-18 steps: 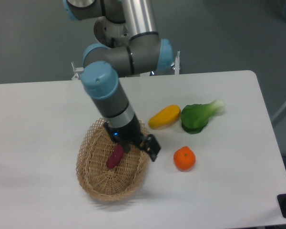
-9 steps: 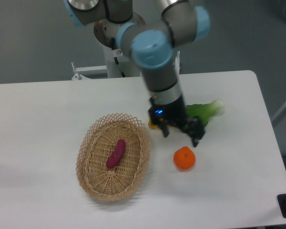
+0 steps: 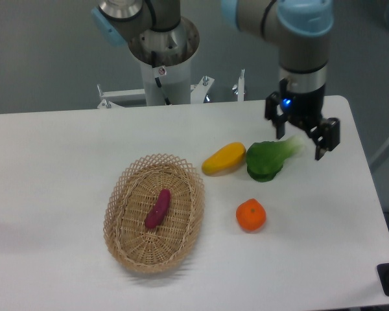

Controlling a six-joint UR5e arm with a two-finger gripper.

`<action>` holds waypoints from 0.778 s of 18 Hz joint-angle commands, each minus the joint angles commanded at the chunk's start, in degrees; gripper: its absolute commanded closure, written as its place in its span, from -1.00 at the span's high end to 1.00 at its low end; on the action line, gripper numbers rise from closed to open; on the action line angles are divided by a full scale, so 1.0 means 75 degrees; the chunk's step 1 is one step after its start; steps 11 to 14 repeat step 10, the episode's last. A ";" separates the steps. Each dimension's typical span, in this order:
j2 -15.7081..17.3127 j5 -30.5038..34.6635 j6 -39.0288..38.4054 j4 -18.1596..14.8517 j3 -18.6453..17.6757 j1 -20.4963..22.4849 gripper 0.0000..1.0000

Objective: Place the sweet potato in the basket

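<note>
The magenta-purple sweet potato [image 3: 157, 208] lies inside the tan wicker basket [image 3: 125, 241], near its middle, on the left half of the white table. My gripper [image 3: 303, 135] hangs open and empty at the far right of the table, above the pale end of the green vegetable, well away from the basket.
A yellow oblong vegetable [image 3: 223, 158] lies right of the basket. A green leafy vegetable [image 3: 268, 157] lies beside it. A round orange fruit [image 3: 251, 215] sits in front of them. The arm's base [image 3: 162, 45] stands at the table's back edge.
The gripper moved from above the basket, over the sweet potato, up and far to the right, empty. The sweet potato has stayed lying in the basket.
</note>
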 joint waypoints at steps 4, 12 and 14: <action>0.0000 -0.0223 0.0024 -0.0024 -0.0047 0.0059 1.00; 0.0000 -0.0270 0.0012 -0.0024 -0.0071 0.0059 1.00; 0.0000 -0.0270 0.0012 -0.0024 -0.0071 0.0059 1.00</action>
